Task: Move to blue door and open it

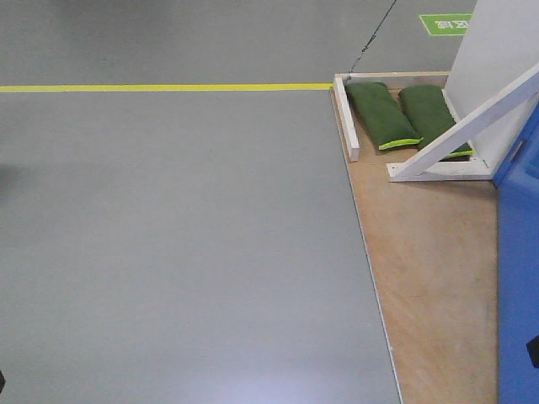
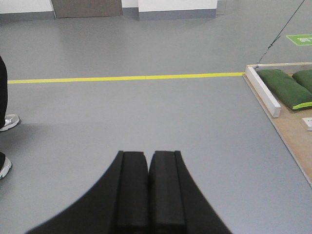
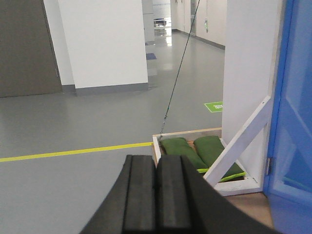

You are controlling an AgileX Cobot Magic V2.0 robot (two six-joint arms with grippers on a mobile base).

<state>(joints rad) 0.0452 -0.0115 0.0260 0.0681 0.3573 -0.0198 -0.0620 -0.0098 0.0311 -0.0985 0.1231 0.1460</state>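
The blue door [image 1: 518,278] is a glossy bright-blue panel at the right edge of the front view. It also fills the right edge of the right wrist view [image 3: 292,112], with a silver hinge at its lower left. Its lever handle and lock are out of view. My left gripper [image 2: 148,155] is shut and empty, held over grey floor far left of the door. My right gripper [image 3: 156,159] is shut and empty, a little short and left of the door.
A white wall panel [image 1: 497,59] with a diagonal white brace [image 1: 472,122] stands on a plywood base [image 1: 429,252]. Two green sandbags [image 1: 383,114] lie inside its white frame. A yellow floor line [image 1: 168,87] crosses ahead. A person's shoes [image 2: 7,122] are at the left.
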